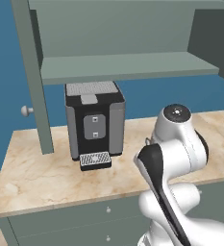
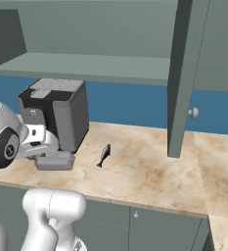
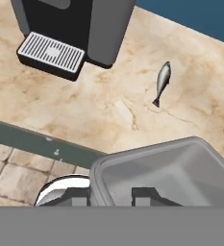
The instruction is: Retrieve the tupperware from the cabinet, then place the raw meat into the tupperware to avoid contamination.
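The gripper (image 3: 114, 196) is clamped narrow on the near rim of the tupperware (image 3: 173, 173), one dark fingertip outside the wall and one inside it, so the shallow grey translucent container juts forward from the fingers with its open side up. In the right base view the tupperware (image 2: 55, 161) hangs off the front of the hand (image 2: 34, 136) low over the marble countertop (image 2: 149, 171), close to the front edge; whether its bottom touches the stone cannot be told. The raw meat (image 3: 162, 81), a small dark fish with a paler belly and forked tail, lies flat on the countertop (image 3: 108, 105) beyond the held container and off to one side of it, apart from its far rim, with bare counter between them; seen from the right base camera the fish (image 2: 103, 155) sits just beside the tupperware, on the side away from the hand. The coffee machine (image 2: 57, 115) stands just beyond the gripper, and its grated drip tray (image 3: 51, 52) lies ahead of the fingers on the side opposite the fish. Above the gripper is the open cabinet (image 1: 123, 48), its shelf (image 1: 128, 67) bare and its door (image 2: 181, 78) standing edge-on past the fish.
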Motion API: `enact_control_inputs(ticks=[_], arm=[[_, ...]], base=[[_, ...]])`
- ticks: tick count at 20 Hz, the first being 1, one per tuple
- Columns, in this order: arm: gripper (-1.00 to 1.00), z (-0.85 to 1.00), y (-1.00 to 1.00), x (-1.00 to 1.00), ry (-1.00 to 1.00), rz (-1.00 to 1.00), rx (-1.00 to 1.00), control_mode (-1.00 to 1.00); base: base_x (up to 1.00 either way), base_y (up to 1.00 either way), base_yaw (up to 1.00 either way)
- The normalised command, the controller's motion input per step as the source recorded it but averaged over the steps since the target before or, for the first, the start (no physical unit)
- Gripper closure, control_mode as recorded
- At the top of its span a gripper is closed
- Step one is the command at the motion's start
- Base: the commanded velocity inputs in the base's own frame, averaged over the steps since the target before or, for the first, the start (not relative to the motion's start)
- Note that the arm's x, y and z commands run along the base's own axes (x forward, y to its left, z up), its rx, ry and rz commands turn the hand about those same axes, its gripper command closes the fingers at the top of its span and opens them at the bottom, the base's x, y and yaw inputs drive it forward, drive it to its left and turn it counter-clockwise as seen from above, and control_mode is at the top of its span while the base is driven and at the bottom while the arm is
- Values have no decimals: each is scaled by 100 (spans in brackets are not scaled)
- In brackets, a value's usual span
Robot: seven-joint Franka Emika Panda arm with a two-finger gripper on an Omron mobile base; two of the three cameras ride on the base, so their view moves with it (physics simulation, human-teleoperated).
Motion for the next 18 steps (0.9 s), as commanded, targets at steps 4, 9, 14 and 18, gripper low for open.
enact_control_inputs(ticks=[4,9,14,18], arm=[[100,-29,0,31,0,-5,0,-100],[100,-34,0,24,0,-6,0,-100],[100,-34,0,20,0,-6,0,-100],[100,-29,0,24,-1,-6,0,-100]], base=[[0,0,0],[0,0,0],[0,0,0],[0,0,0]])
